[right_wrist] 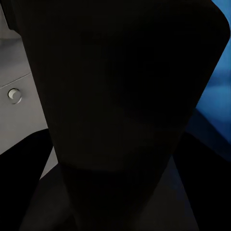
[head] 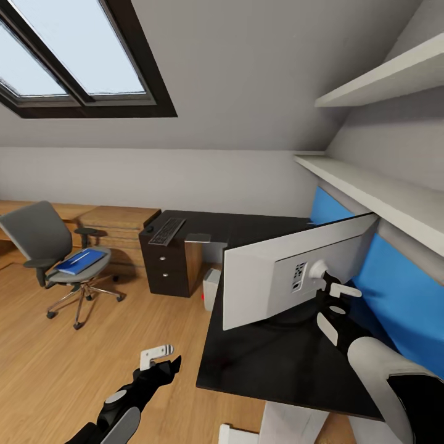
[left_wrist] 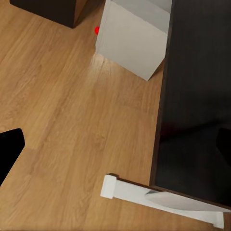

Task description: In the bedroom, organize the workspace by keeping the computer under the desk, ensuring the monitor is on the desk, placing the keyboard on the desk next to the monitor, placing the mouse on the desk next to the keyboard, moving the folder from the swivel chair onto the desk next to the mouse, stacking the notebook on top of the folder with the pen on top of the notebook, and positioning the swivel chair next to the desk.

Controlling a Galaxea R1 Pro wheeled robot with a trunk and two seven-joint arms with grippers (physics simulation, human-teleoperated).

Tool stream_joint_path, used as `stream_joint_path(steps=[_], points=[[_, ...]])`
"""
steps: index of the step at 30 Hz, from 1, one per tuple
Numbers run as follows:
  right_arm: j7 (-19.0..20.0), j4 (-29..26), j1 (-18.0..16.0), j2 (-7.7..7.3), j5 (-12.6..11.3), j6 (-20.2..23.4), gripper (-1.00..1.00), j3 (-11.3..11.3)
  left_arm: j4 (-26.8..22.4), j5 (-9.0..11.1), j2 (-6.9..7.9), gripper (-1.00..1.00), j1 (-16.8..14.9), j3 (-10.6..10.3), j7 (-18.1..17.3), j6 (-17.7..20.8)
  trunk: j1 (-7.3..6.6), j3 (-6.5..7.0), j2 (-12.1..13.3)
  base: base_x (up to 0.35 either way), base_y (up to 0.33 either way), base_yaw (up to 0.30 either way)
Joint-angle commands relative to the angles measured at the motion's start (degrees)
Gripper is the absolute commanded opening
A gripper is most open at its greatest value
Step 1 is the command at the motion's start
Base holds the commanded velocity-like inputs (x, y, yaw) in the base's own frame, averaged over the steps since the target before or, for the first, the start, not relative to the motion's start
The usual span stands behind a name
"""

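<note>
My right gripper (head: 327, 290) grips the black stand of the grey-backed widescreen monitor (head: 271, 277) on the glossy black desk (head: 259, 357). Left gripper (head: 161, 356) hangs beside the desk; it's open and empty.

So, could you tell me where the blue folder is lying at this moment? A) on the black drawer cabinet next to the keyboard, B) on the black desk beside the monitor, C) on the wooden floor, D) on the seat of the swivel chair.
D: in the head view the folder lies flat on the grey seat of the swivel chair, which stands away from the desk.
</note>
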Motion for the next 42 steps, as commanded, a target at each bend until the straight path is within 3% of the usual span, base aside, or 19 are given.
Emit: stream_joint_path(steps=[1, 6, 7, 42], points=[[-0.23, -0.08, -0.09, -0.03, 0.07, -0.25, -1.00, 0.60, -0.10, 0.39, 0.06, 1.00, -0.09, -0.16, 0.46, 0.07, 0.01, -0.08, -0.09, 0.000, 0.000, -0.004], [-0.23, -0.08, -0.11, -0.03, 0.05, -0.25, -1.00, 0.60, 0.62, 0.37, -0.31, 1.00, -0.10, -0.18, 0.45, 0.07, 0.01, -0.08, -0.09, 0.000, 0.000, -0.001], [-0.23, -0.13, -0.08, -0.03, 0.06, -0.25, -1.00, 0.60, 1.77, 0.33, -1.29, 1.00, -0.07, -0.11, 0.47, 0.07, 0.01, -0.08, -0.09, 0.019, 0.000, 0.000], [-0.23, -0.17, -0.11, -0.03, 0.08, -0.25, -1.00, 0.59, 1.92, 0.21, -1.53, 1.00, -0.09, -0.16, 0.47, 0.07, 0.01, -0.08, -0.09, 0.104, 0.000, 0.000]])
